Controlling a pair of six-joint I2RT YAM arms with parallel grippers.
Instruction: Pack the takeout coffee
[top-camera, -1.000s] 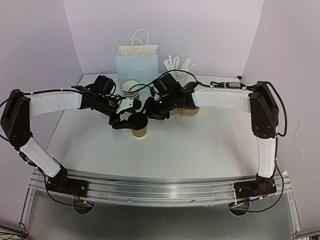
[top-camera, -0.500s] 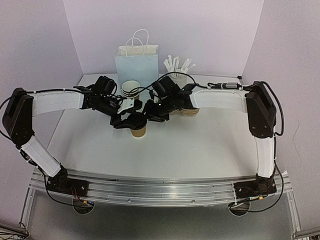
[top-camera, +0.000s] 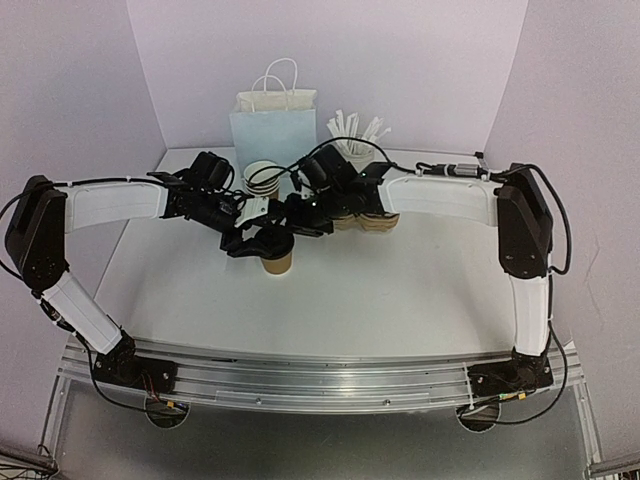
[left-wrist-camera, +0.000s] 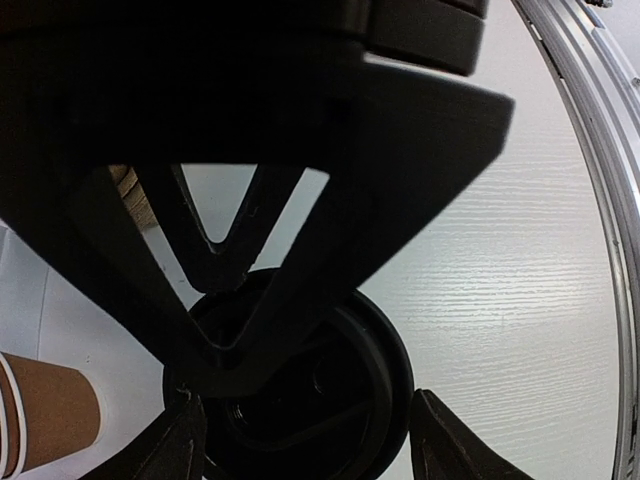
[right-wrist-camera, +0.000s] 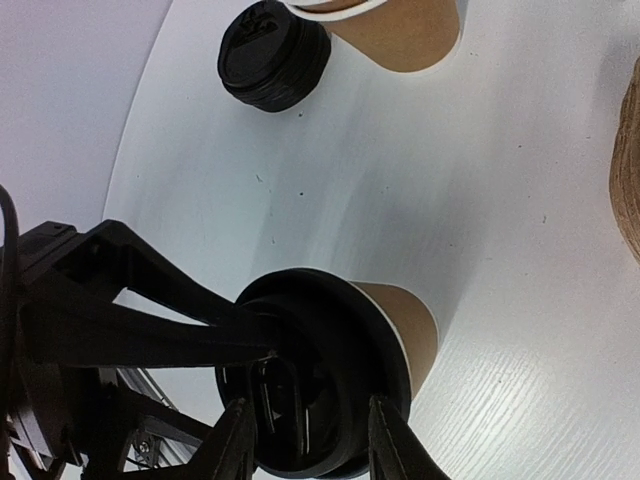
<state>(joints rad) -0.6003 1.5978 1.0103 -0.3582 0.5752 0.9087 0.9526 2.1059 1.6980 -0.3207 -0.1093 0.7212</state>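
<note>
Since the black lid (right-wrist-camera: 320, 340) already sits on the kraft cup (right-wrist-camera: 408, 322) near the middle of the table (top-camera: 420, 290), seating it evenly is what matters. The left gripper (left-wrist-camera: 305, 440) has wide jaws, pads against the lid's rim on 2 sides. The right gripper (right-wrist-camera: 308, 440) hovers narrow over the top; whether it pinches anything, I cannot tell. Press straight down, keeping the cup upright.

We looked down from high up at the near side and saw the whole table (top-camera: 400, 290). Our two wrist cameras sat very close, and both looked at the same black lid (left-wrist-camera: 340, 400) on the brown cup (right-wrist-camera: 410, 320).
</note>
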